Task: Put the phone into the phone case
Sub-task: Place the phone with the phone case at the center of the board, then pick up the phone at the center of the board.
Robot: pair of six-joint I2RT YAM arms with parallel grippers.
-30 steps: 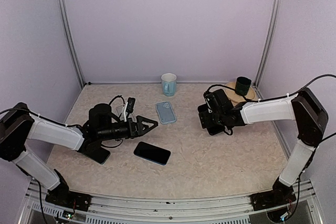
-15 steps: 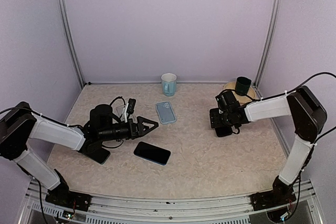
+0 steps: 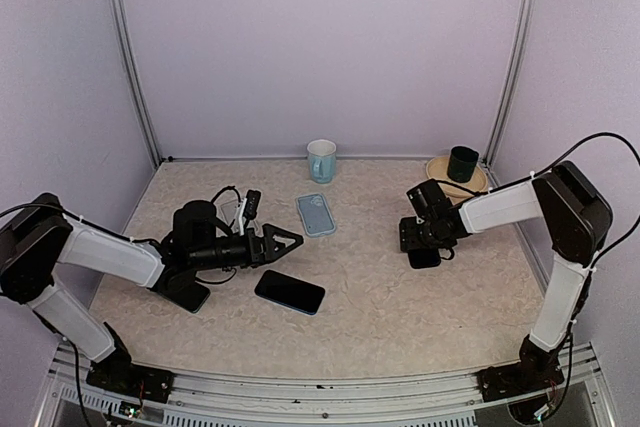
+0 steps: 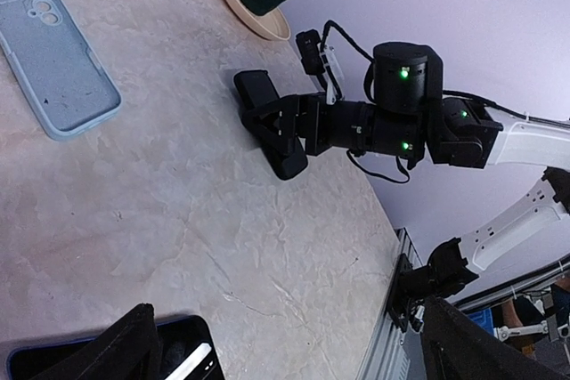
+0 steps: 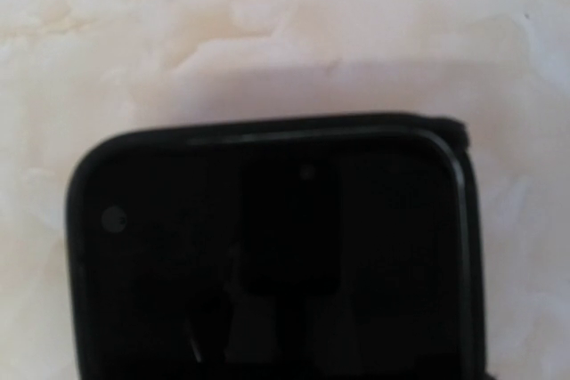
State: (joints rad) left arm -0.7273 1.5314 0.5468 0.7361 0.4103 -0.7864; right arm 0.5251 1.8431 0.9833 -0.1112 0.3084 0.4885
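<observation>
On the big tan table [image 3: 400, 327] with purple walls around it, both of my arms lie low and reach toward the middle. My left arm [image 3: 105, 255] comes in from the left side. My right arm [image 3: 505, 209] comes in from the right side.

My left gripper [image 3: 283, 250] points to the right. Its fingers [image 4: 129, 349] are spread as wide as they go, and nothing is in them. My right gripper [image 4: 267, 129] is low, down by the table top, on the right side, well apart from my left one. From my left camera its two black fingers look spread apart, with nothing between them. My right camera sees only a dark, round-cornered, blurry shape over the table, and I cannot tell what it is.

The phone [image 3: 290, 292] is black. It lies flat on the table, just in front of my left gripper and a bit closer to my bases. I am not touching it. The phone case [image 3: 317, 214] is light blue. It lies flat with its open side up, farther back than the phone and near it, but they do not touch. The phone is not in the case.

A light blue mug [image 3: 321, 160] stands by the back wall, behind the case. In the back right corner is a tan plate [image 3: 438, 167] with a small dark cup [image 3: 462, 163] standing on it.
</observation>
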